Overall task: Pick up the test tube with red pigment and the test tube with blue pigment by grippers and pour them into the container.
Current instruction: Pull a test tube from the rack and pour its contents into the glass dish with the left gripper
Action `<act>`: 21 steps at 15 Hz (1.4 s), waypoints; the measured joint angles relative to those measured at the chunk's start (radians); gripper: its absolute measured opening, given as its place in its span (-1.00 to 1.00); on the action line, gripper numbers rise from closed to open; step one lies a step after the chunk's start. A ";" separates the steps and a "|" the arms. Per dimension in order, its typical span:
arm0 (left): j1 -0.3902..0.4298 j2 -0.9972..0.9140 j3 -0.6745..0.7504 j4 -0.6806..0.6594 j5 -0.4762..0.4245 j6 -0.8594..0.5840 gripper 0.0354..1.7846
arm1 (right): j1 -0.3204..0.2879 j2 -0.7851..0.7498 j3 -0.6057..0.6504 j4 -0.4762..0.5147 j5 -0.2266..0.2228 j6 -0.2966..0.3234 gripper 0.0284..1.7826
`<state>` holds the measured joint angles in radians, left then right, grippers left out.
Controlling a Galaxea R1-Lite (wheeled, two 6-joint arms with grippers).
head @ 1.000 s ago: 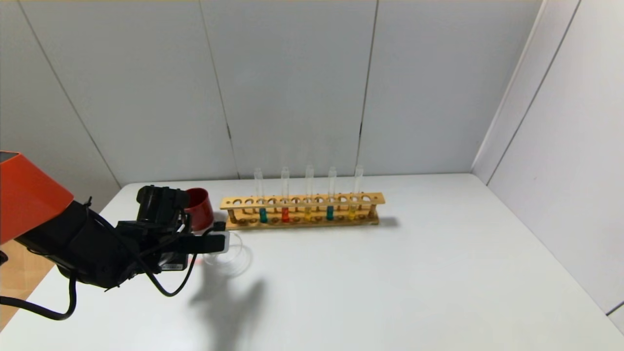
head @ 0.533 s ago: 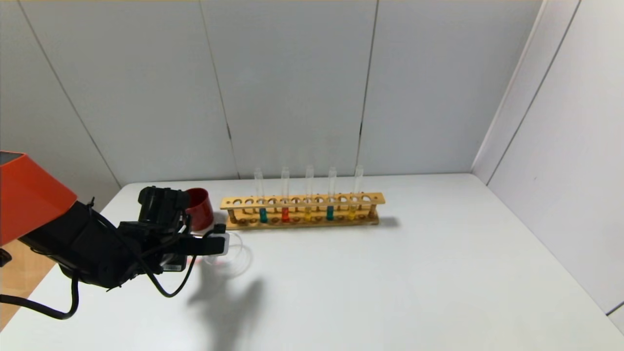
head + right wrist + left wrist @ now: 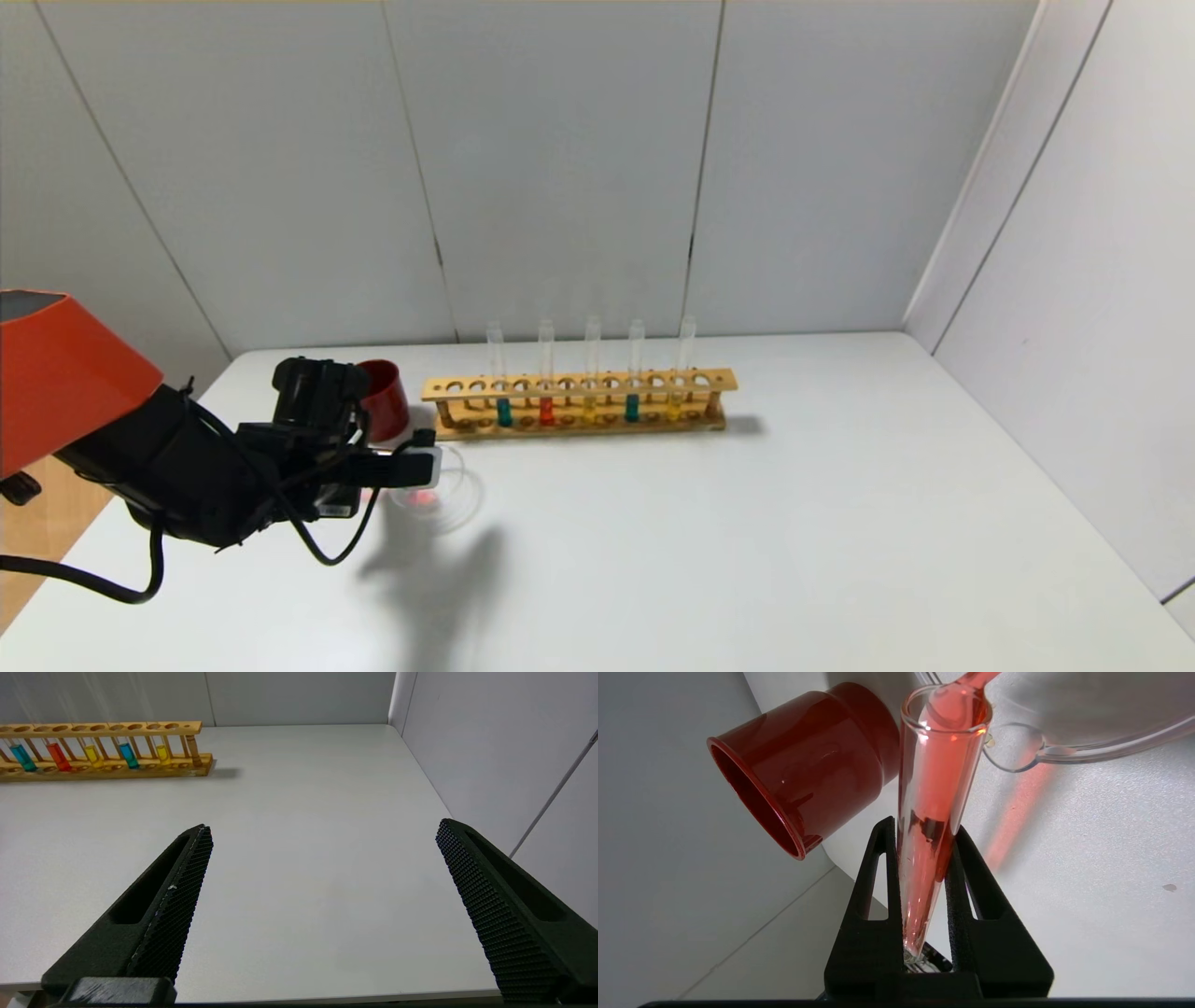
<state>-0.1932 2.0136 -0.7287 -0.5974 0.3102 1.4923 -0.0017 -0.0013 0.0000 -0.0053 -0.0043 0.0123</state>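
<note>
My left gripper (image 3: 415, 467) is shut on a test tube with red pigment (image 3: 936, 788); both fingers (image 3: 971, 868) press its lower part. The tube is tipped over, its mouth above the clear glass container (image 3: 464, 488), and red liquid runs out of the mouth. A small red pool (image 3: 425, 501) lies in the container, whose rim and pouring lip show in the left wrist view (image 3: 1087, 751). Another red tube (image 3: 546, 411) and two blue tubes (image 3: 504, 412) (image 3: 632, 407) stand in the wooden rack (image 3: 579, 383). My right gripper (image 3: 322, 830) is open and empty over the table's near right part.
A dark red cup (image 3: 383, 399) stands just behind the container, left of the rack; it is close beside the held tube in the left wrist view (image 3: 808, 765). Two yellow tubes (image 3: 590, 409) (image 3: 674, 406) stand in the rack. Grey walls close in the back and the right.
My left arm has barely moved with the tube. Red liquid now shows in the container, where there was almost none before.
</note>
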 joint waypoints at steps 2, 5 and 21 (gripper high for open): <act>0.000 0.002 -0.004 0.000 0.000 0.011 -0.68 | 0.000 0.000 0.000 0.000 -0.001 0.000 0.96; 0.000 0.011 -0.017 0.000 0.000 0.024 -0.68 | 0.000 0.000 0.000 0.000 -0.001 0.000 0.96; -0.028 0.006 -0.026 0.001 0.040 0.084 -0.68 | 0.000 0.000 0.000 0.000 0.000 0.000 0.96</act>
<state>-0.2211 2.0191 -0.7543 -0.5964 0.3500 1.5768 -0.0017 -0.0013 0.0000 -0.0057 -0.0047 0.0119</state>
